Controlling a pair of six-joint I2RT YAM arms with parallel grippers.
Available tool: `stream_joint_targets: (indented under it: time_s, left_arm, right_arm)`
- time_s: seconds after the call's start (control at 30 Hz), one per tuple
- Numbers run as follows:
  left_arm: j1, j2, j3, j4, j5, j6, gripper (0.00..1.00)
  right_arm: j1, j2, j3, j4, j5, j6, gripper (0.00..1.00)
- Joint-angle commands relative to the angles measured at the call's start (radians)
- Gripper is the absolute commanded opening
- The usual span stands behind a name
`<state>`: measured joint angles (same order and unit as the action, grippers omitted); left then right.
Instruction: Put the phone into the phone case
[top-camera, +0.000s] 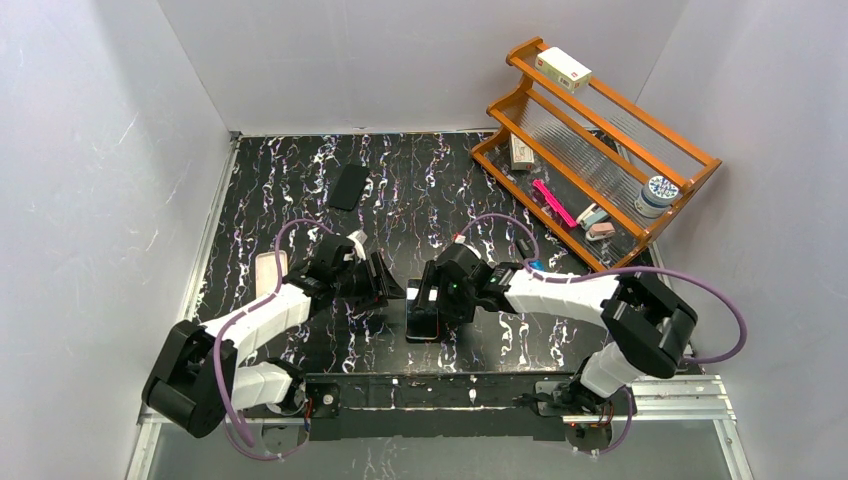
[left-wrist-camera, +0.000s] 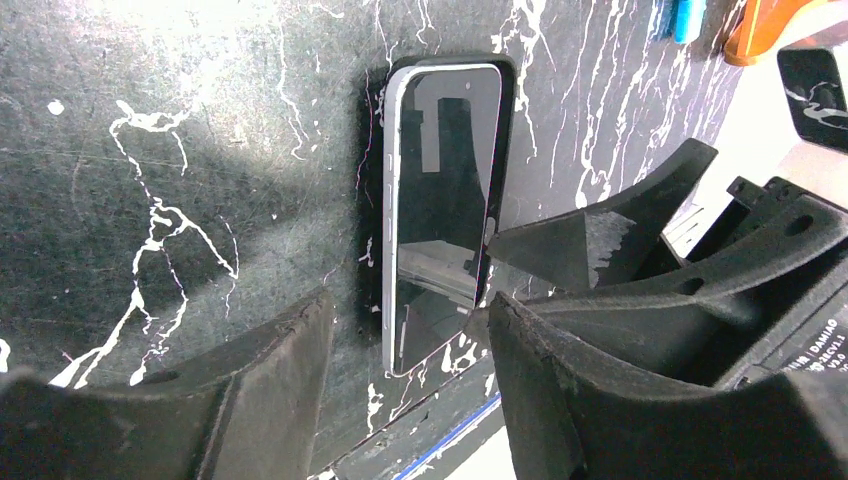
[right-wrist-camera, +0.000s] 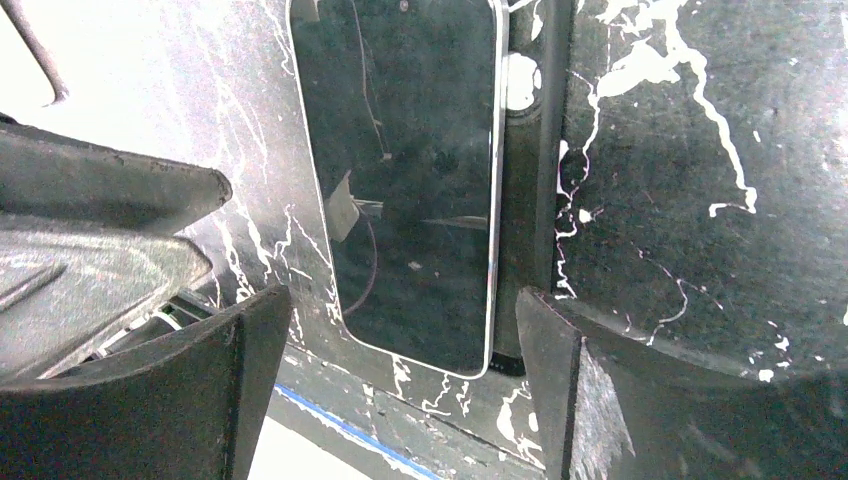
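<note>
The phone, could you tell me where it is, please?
Top view, front centre: the phone lies on the case, between left gripper and right gripper.

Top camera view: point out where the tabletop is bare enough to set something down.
Bare: the back strip of the table between the dark flat item and the wooden rack; also the far left corner beside that item. Crowded: front centre, where the left gripper and right gripper flank the phone.

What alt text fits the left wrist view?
A phone lies screen-up, slightly askew, on a black case on the black marbled table. The left gripper holds its jaws open either side of the phone's near end.
</note>
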<state>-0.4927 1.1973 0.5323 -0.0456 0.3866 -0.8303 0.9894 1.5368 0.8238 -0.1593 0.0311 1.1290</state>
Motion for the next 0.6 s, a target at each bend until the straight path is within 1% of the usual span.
stream_joint_targets:
  time_s: [0.0, 0.1, 0.17, 0.37, 0.5, 0.57]
  left_arm:
    - [0.005, 0.006, -0.017, 0.023, 0.024, -0.003, 0.54]
    - [0.005, 0.017, -0.018, 0.026, 0.022, -0.003, 0.51]
    - [0.005, 0.021, -0.021, 0.027, 0.013, -0.007, 0.51]
    - [0.005, 0.065, -0.019, 0.04, 0.01, -0.01, 0.52]
    - [0.005, 0.09, -0.012, 0.041, 0.014, -0.014, 0.53]
    - [0.005, 0.096, -0.015, 0.07, 0.011, -0.018, 0.54]
  right_arm:
    - [-0.002, -0.071, 0.038, -0.064, 0.01, -0.037, 0.89]
    - [-0.004, -0.108, 0.016, -0.041, 0.018, -0.096, 0.86]
    - [-0.013, -0.122, -0.001, -0.031, 0.012, -0.129, 0.83]
    - [-0.039, -0.133, -0.023, 0.013, -0.025, -0.217, 0.76]
    - [-0.084, -0.142, -0.075, 0.084, -0.11, -0.222, 0.69]
    - [-0.109, -0.145, -0.106, 0.136, -0.156, -0.215, 0.66]
